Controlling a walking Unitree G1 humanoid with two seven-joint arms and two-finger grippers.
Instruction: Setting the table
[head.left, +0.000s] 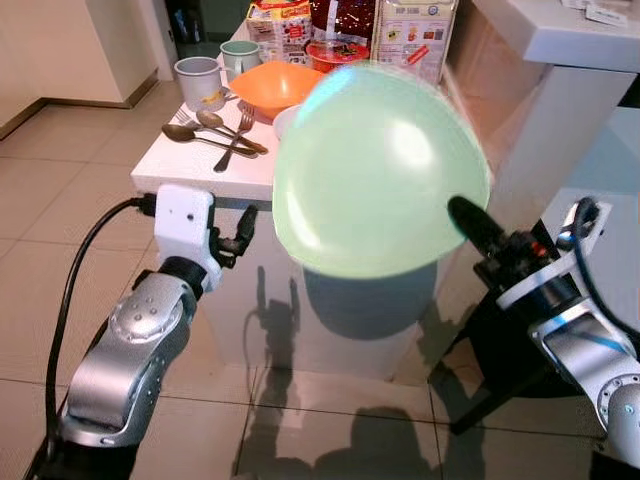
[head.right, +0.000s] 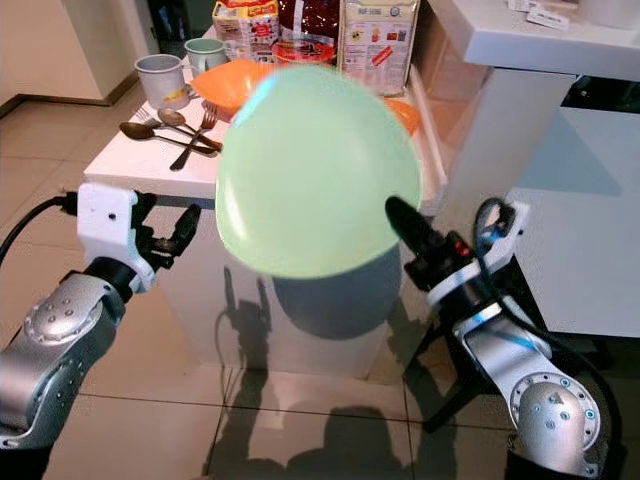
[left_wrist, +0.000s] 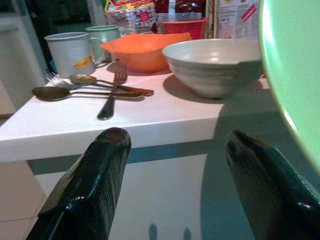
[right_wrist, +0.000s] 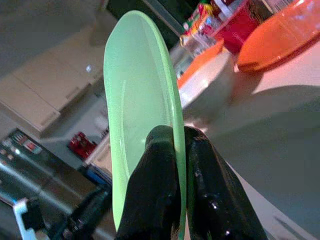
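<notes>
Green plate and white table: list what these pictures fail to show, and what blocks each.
- Table: in the eye views the green plate, held by the right gripper, covers its near right part, including most of the white bowl.
- Packages: cut off by the top edge; print too small to read.
- Mug label: too small.
- Plate's full outline: cut off in the left wrist view, past the left gripper.

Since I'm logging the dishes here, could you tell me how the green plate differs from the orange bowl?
The green plate is shallow and held on edge in the air by the right hand; the orange bowl is deeper and stands upright on the white table. The plate is pale, the bowl vivid.
</notes>
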